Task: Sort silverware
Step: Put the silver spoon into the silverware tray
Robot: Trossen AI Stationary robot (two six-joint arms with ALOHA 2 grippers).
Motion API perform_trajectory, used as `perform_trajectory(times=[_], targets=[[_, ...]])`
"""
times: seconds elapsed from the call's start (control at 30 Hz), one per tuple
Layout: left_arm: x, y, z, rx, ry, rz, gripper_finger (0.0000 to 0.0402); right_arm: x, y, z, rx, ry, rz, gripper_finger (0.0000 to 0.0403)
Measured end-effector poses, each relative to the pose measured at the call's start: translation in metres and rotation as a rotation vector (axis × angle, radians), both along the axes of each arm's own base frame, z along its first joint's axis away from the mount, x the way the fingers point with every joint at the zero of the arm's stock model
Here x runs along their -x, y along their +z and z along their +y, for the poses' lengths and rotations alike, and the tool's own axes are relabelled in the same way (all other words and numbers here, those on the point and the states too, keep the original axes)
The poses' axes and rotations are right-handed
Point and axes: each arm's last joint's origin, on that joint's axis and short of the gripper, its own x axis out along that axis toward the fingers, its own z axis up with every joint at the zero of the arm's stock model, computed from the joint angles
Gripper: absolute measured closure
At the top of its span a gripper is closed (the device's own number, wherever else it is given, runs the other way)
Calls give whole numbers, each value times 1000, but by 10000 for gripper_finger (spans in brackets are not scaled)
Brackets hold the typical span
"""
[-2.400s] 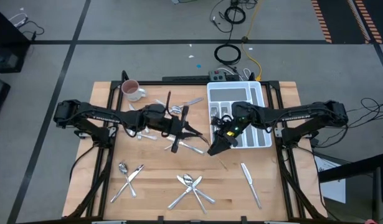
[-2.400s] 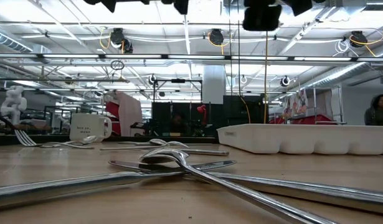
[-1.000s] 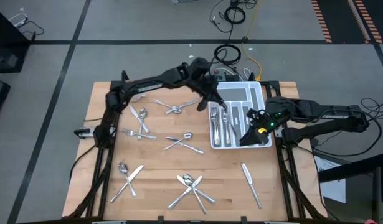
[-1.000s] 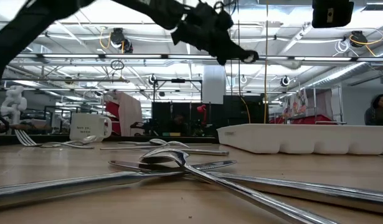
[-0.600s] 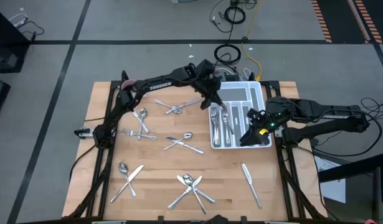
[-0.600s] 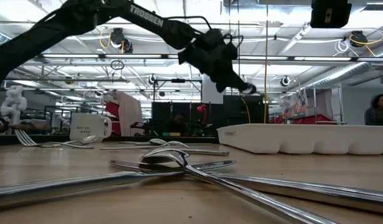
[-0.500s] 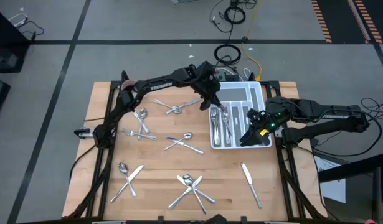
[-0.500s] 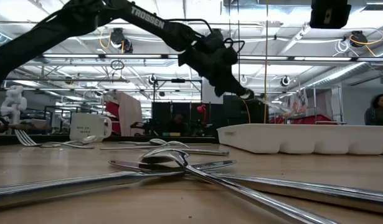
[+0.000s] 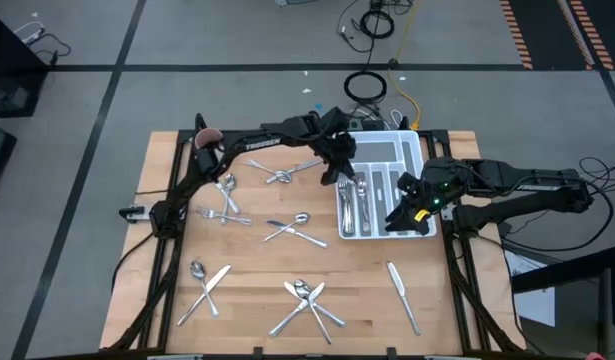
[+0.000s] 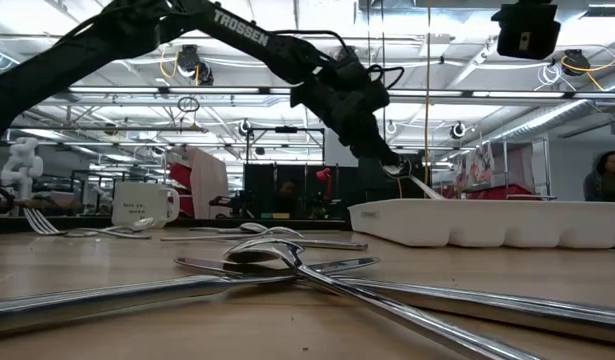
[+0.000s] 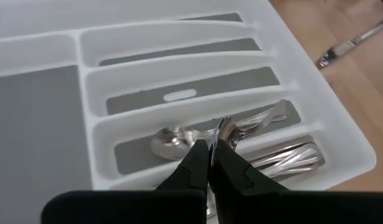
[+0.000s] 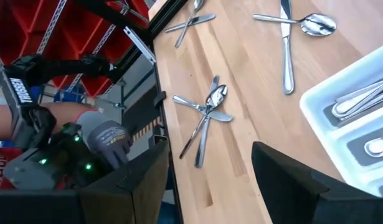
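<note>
Silverware lies in small heaps on the wooden table: spoons and forks [image 9: 285, 175], a crossed pair [image 9: 292, 229], a fork and a knife [image 9: 206, 281], a heap [image 9: 308, 300], a lone knife [image 9: 402, 294]. More pieces lie in the white divided tray [image 9: 388, 150], a spoon [image 11: 171, 142] and forks [image 11: 289, 158] among them. My left gripper [image 9: 343, 180] hangs over the tray's left compartments, shut on a slim silver piece [image 10: 419, 185]. At the tray's near right corner my right gripper [image 12: 207, 186] stands open and touches nothing. My left gripper pinches the slim silver piece [image 11: 211, 148] between its two fingers, along its length. The fingers slant down from the table's far left side toward the tray. The piece sticks out past the fingertips, its free end [image 11: 224, 126] over the spoon compartment; whether it touches the tray, I cannot tell.
A white mug [image 9: 209, 140] stands at the table's far left, half hidden by my left arm. Cables and a power strip [image 9: 349, 122] lie behind the tray. Bare wood [image 9: 257, 260] shows between the heaps. A person [image 10: 609, 176] sits far off in the room.
My left gripper has come down from high above the middle of the table to just over the tray's left compartments, tipping its fingers further downward. It stays shut on the silver piece, which has gone down with it.
</note>
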Motion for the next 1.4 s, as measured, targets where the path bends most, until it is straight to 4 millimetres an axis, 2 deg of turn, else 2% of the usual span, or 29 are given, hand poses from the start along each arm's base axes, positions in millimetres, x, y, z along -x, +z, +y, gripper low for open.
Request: perform_trajectory(times=[0.37, 0.8, 0.97, 1.07, 1.17, 1.27, 1.4], targets=[[-14, -9, -32, -39, -98, -4, 397, -1, 0, -1, 33, -41, -1, 181], [-19, -13, -31, -94, -95, -35, 397, -2, -1, -2, 39, -60, 4, 181], [-20, -12, -31, -102, -91, -38, 397, 1, -6, -6, 119, -181, 66, 179], [-20, -12, -30, -104, -89, -37, 397, 6, -17, -12, 254, -356, 199, 179], [-20, -12, -30, -103, -88, -36, 397, 7, -27, -17, 378, -425, 331, 179], [-20, -12, -31, -103, -89, -36, 397, -4, -37, -23, 457, -416, 400, 179], [-20, -12, -32, -103, -91, -36, 397, -34, -49, -33, 527, -343, 401, 179]])
